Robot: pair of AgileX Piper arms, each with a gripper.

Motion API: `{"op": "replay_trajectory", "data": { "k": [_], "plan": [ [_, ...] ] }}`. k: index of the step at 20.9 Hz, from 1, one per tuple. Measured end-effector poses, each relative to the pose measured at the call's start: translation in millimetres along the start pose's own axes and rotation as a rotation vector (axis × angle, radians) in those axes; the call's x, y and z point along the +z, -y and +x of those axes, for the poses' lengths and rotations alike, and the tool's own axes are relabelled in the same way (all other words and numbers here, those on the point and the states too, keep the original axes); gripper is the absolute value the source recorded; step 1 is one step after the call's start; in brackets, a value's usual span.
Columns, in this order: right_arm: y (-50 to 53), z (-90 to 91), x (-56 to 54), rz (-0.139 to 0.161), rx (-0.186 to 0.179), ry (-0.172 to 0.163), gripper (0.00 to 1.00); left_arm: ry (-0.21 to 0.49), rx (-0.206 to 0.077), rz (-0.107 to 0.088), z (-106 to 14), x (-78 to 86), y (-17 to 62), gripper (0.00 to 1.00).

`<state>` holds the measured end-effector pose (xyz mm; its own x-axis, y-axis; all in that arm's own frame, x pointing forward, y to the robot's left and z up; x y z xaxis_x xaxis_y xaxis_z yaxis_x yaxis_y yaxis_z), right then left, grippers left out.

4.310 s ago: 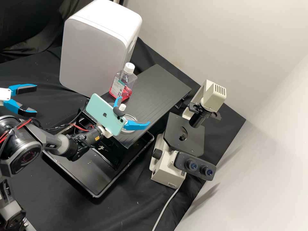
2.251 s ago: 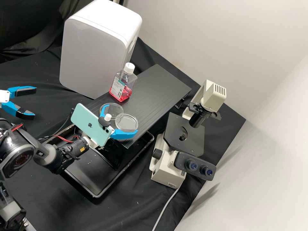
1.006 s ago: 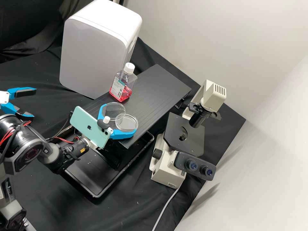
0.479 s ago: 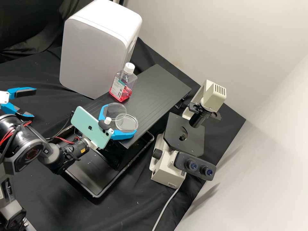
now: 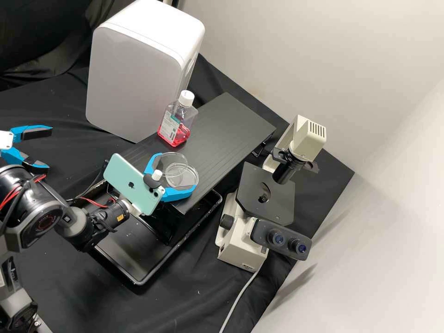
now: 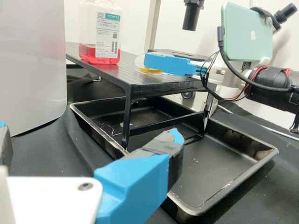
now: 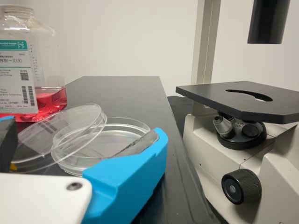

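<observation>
Right wrist view: petri dish (image 7: 102,142) lies between the fingers (image 7: 127,173).

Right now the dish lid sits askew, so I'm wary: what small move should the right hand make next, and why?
Probably open gently. The right hand is closed, its blue fingers either side of the petri dish on the black rack, so something may be gripped. The lid leans tilted on the dish's rim; a slow release seems safest.

left pincer (image 5: 48,146): fingers apart | right pincer (image 5: 178,171): fingers closed, arm outstretched
</observation>
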<state>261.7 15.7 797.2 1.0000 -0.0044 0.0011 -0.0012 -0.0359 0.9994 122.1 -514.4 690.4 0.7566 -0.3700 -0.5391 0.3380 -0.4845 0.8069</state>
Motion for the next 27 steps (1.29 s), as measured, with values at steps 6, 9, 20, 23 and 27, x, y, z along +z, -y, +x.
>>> {"op": "replay_trajectory", "data": {
  "k": [6, 9, 20, 23, 27],
  "plan": [
    [-1.8, 0.2, 1.0, 0.007, 0.008, 0.002, 0.0, 0.001, 0.003, -0.001, -0.2, 0.2, -0.6, 1.0],
    [-2.1, 0.2, 0.7, 0.007, 0.011, -0.001, 0.0, 0.001, 0.008, -0.003, -0.5, 0.3, -1.4, 1.0],
    [-3.1, 0.2, -1.1, 0.027, 0.022, -0.022, 1.0, -0.005, 0.009, -0.008, -0.7, 0.2, -1.3, 1.0],
    [-3.1, 0.2, -1.1, 0.027, 0.022, -0.022, 1.0, -0.001, 0.007, -0.008, -0.8, 0.9, -0.9, 1.0],
    [-3.1, 0.2, -1.1, 0.027, 0.022, -0.022, 1.0, -0.002, 0.007, -0.008, -0.8, 0.9, -1.0, 1.0]
  ]
}}
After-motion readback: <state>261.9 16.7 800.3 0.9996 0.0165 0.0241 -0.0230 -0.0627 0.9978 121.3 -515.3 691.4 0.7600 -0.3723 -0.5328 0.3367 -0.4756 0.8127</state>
